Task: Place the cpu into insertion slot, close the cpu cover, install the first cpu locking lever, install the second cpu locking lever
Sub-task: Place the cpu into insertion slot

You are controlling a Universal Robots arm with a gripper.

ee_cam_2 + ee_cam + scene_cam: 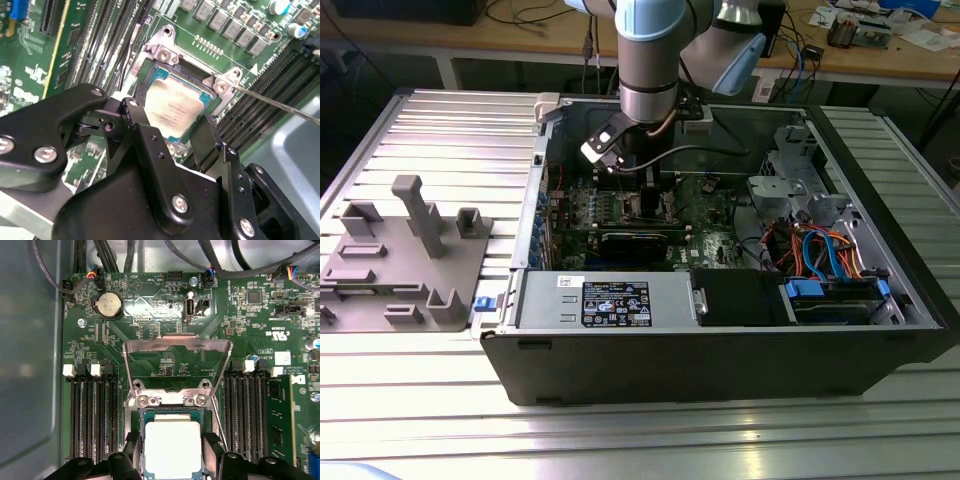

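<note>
Location: cpu (172, 450) is seated in insertion slot (171, 412), 11 o'clock within case (720, 370), exterior view.
Grip: gripper (170, 119) is set astride it; hold cannot be told.
Handling: judged light, rigid, fragile; best taken by opposite edges.

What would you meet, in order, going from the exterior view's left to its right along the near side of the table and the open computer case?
grey moulded fixture → silver power supply → black cover panel → blue-tabbed drive bay
</note>
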